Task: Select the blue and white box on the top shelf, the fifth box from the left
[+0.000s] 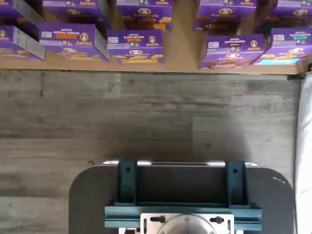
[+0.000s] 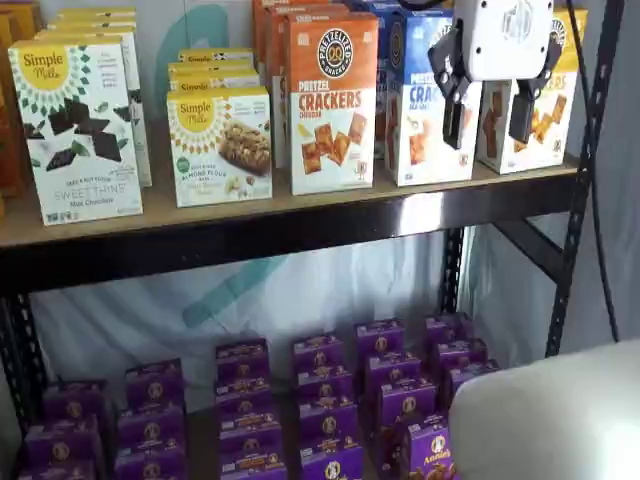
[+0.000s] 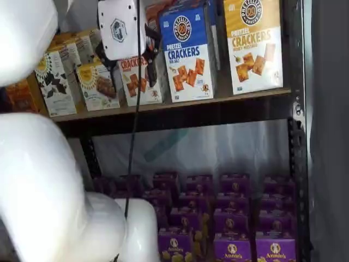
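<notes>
The blue and white box (image 2: pixel 420 130) stands on the top shelf (image 2: pixel 300 228), with a blue upper half and blue "CRACKERS" lettering. It shows in full in a shelf view (image 3: pixel 188 54). My gripper (image 2: pixel 488 120) hangs in front of the shelf, its white body up high and its two black fingers apart with a plain gap, holding nothing. Its left finger overlaps the box's right edge. In a shelf view the gripper (image 3: pixel 151 70) is seen side-on, in front of the orange-topped box. The wrist view shows the fingers but not the box.
An orange-topped CRACKERS box (image 2: pixel 332 100) stands left of the blue one and a yellow-topped one (image 2: pixel 545 115) right of it. Simple Mills boxes (image 2: pixel 78 130) fill the shelf's left. Purple Annie's boxes (image 1: pixel 134 46) sit on the board below. A black upright (image 2: pixel 585 170) bounds the right.
</notes>
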